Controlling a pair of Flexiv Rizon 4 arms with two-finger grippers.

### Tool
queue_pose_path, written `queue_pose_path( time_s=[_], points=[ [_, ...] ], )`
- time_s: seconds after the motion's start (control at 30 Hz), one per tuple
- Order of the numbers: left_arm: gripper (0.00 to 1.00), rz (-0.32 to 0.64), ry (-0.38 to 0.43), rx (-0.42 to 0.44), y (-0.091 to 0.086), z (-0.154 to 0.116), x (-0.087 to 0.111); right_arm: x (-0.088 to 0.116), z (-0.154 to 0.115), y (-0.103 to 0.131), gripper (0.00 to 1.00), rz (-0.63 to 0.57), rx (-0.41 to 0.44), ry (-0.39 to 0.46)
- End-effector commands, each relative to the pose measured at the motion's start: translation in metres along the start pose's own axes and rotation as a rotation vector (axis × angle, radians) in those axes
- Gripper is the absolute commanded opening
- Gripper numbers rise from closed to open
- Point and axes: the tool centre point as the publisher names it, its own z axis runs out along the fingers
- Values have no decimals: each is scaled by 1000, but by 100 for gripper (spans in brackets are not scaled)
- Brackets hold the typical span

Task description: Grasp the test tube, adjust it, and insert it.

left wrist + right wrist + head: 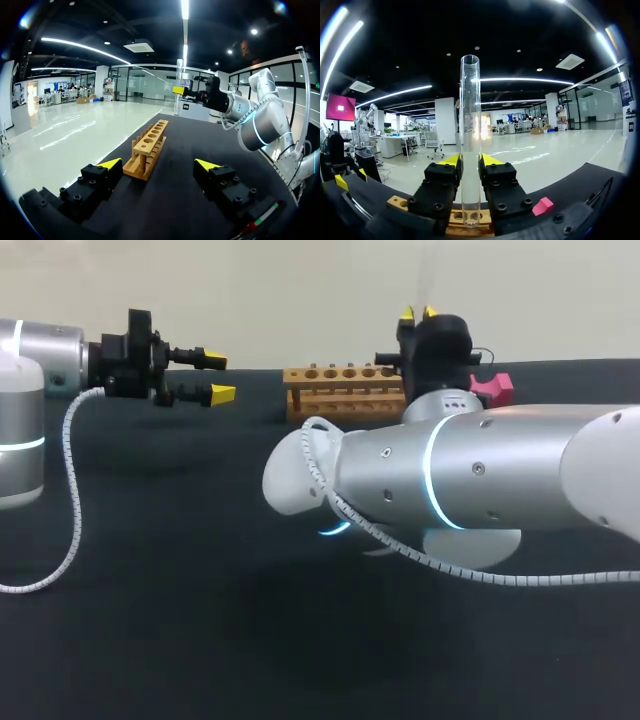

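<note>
Clear cylindrical test tube (470, 125) near holed wooden rack (340, 398).

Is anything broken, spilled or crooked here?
No, nothing stands out. The test tube is whole and upright in the right tool, the wooden rack stands straight on the table, and the left tool is open and empty.

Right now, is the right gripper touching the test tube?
Touching. The right wrist view shows the test tube standing upright in the right gripper, whose yellow-tipped fingers press against the glass from both sides.
</note>
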Motion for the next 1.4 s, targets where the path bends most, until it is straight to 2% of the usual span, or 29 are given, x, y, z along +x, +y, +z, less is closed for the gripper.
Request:
queue_pose_path(
  time_s=[0.03,0.73,1.4],
  points=[
    [100,3,-4,-3,-1,0,1,3,7,4,0,3,-1,-2],
    [100,3,-4,-3,-1,0,1,20,29,24,0,46,-59,5],
    [100,3,-4,-3,-1,0,1,40,44,18,0,46,-74,22]
  ],
)
